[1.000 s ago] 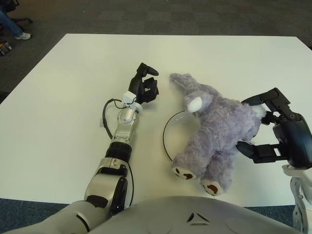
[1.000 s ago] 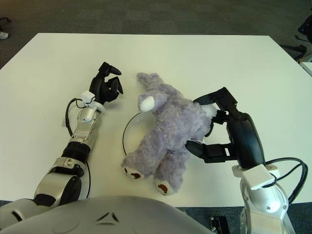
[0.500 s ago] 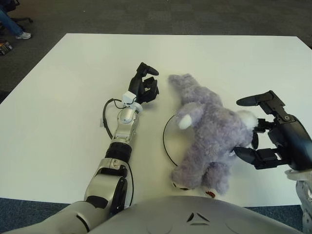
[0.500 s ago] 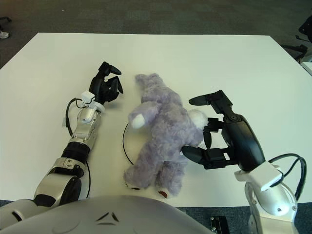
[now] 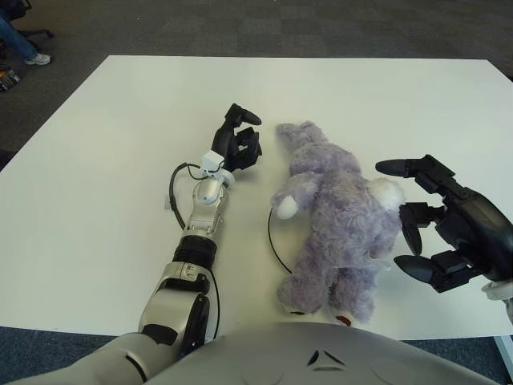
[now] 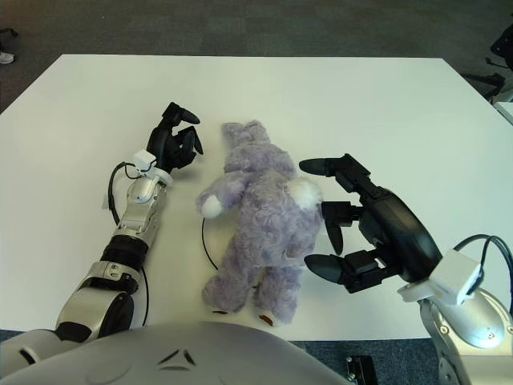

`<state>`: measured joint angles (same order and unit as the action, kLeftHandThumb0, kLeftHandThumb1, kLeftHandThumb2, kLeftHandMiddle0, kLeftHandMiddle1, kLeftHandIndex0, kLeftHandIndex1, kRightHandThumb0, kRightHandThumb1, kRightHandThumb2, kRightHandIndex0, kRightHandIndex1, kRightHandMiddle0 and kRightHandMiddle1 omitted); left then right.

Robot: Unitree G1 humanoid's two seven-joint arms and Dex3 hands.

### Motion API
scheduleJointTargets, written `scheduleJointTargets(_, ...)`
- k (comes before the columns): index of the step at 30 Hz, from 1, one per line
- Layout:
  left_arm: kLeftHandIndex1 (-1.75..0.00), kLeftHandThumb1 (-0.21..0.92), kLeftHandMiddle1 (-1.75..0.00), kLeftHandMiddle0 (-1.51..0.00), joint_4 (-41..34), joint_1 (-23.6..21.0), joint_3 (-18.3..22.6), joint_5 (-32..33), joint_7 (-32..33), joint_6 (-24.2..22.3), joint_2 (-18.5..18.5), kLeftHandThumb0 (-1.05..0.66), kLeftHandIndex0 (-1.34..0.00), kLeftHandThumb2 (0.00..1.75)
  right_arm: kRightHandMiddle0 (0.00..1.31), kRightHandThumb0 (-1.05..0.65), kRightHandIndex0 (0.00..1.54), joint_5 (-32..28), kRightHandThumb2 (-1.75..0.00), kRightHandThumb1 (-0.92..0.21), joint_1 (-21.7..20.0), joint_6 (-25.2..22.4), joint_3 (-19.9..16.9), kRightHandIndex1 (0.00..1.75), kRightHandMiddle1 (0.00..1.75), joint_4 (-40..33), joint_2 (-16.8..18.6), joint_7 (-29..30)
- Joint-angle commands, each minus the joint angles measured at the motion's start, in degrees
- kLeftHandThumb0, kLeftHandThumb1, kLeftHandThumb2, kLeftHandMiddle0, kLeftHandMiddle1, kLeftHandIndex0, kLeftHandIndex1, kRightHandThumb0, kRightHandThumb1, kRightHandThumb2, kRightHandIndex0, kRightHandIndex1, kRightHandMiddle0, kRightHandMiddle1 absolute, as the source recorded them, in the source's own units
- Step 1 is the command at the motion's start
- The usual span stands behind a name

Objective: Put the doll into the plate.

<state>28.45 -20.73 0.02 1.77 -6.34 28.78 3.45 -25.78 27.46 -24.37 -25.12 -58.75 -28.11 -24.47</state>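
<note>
The doll lies over the plate, mostly hiding it. My right hand hovers just right, fingers spread, seemingly apart from it; my left hand stays curled, empty.

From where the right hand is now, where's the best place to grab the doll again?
Probably the torso, from the robot's right. The doll lies lengthwise over the plate, head away from the robot and feet toward it, so its thick middle faces the right hand. That hand is open, just off the doll's right flank. The left hand hovers curled above the table.
</note>
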Motion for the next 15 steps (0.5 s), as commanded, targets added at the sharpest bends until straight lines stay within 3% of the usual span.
scheduleJointTargets(1,-1.75,0.8,-1.75,-0.88,0.5,2.6,0.1,0.4,0.2,-0.7,0.3,-0.36,-0.26,0.69,0.0,-0.79,0.94,-3.2,-0.69,-0.48,-5.0,-1.3,1.8,1.75,0.68,2.9,-0.6,0.0)
scheduleJointTargets(3,-1.75,0.8,-1.75,-0.88,0.4,2.7,0.1,0.5,0.2,-0.8,0.3,-0.36,-0.26,0.69,0.0,-0.82,0.93,-6.4,-0.64,-0.54,-8.6,-0.5,2.8,1.75,0.67,6.5,-0.2,-1.4)
scheduleJointTargets(8,-1.75,0.79,-1.75,-0.89,0.0,2.9,0.0,0.4,0.3,-1.0,0.5,-0.36,-0.27,0.7,0.0,-0.86,0.93,-10.7,-0.55,-0.64,-8.3,3.8,0.9,1.75,0.67,7.7,1.0,-4.5)
scheduleJointTargets(15,-1.75,0.79,-1.75,-0.9,-0.1,3.0,0.0,0.4,0.0,-0.9,0.6,-0.36,-0.27,0.7,0.0,-0.89,0.96,-16.6,-0.5,-0.69,-9.5,4.4,-6.6,1.75,0.63,11.5,-3.5,-8.4)
